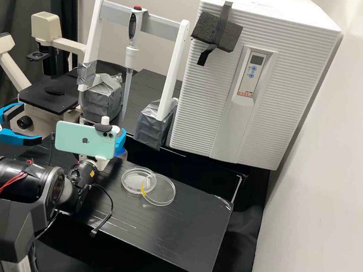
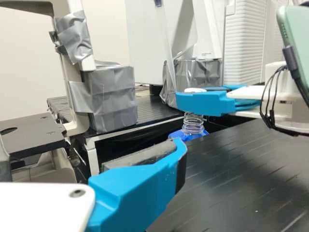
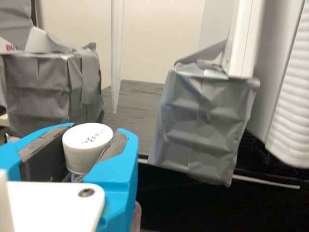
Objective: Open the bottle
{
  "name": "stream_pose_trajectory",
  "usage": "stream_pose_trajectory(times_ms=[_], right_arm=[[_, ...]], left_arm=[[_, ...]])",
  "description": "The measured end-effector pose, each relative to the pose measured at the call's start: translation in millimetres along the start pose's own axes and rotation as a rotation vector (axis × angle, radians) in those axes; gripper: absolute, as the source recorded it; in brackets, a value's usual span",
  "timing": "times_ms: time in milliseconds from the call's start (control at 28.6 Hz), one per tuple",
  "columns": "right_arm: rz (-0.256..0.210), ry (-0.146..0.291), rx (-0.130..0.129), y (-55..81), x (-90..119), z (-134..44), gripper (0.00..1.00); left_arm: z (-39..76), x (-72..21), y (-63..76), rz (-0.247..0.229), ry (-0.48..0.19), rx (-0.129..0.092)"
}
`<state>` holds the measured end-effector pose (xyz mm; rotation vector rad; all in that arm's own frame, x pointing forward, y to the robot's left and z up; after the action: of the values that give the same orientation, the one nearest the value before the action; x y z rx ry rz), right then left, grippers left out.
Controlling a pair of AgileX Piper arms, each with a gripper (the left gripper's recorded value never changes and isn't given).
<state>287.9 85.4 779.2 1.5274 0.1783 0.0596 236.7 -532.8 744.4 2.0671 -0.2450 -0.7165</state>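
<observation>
While the cap [image 3: 88, 137] is clenched between the padded fingers of the right gripper [image 3: 84, 151], the clear ribbed bottle [image 2: 193, 123] under it is gripped by nothing else; it is located just in front of the pipette stand [image 1: 162, 24], by one of its taped feet. The left gripper [image 1: 28, 122] is held off to one side of the stand, fingers [image 2: 140, 183] spread and empty. Main risk, as judged: if the cap is twisted now, the whole bottle is likely to be spun with it and nothing loosened. Whether the bottle's base is rested on the bench [image 1: 176, 230] cannot be told; a blue part is seen under it, function unclear. If it is hanging, the body could be dropped and tipped once the thread lets go. The body should be clamped by the left fingers first. The section exposed below the right fingers is short, so those fingers or the cables [image 2: 270, 108] beside them could be fouled on a poor approach line. The ribbed wall is judged thin: it could be crushed if overclamped, or slipped if underclamped. The pipette tip [image 3: 116, 58] is hung from the stand just beyond the cap and could be struck if the cap is carried that way.
</observation>
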Motion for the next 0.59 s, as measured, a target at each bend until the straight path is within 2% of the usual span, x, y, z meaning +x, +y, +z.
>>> stream_pose_trajectory(times_ms=[140,349,594], right_arm=[[0.013,0.017,0.002,4.0,-1.2,-4.8,0.0],[0.025,0.061,0.007,6.3,-10.8,-15.2,0.0],[-0.008,0.082,0.008,0.5,-34.8,-19.2,0.0]], left_arm=[[-1.2,0.1,0.5,0.007,0.016,-0.012],[-0.2,0.3,0.3,0.006,0.012,-0.012],[-0.2,0.3,0.3,0.006,0.012,-0.012]])
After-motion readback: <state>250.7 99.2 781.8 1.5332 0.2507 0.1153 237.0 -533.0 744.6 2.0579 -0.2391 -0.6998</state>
